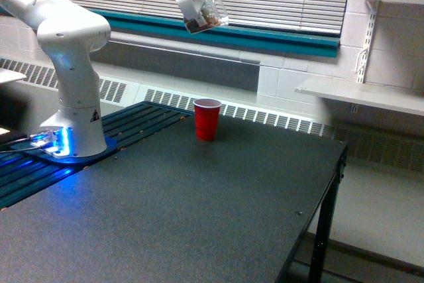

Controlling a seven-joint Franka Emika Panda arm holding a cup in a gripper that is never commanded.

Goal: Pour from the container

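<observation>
The dark surface (pixel 199 217) carries a red plastic cup (pixel 207 118) at its far edge. High at twelve o'clock, jaws grip the tilted clear plastic cup (pixel 209 16); pouring from there risks scattered granules.

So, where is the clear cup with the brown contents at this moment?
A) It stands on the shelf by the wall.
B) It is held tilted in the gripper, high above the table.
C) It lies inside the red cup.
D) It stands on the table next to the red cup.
B: the gripper holds the clear cup tilted in the air in front of the blinds, well above the red cup, which stands alone on the table.
</observation>
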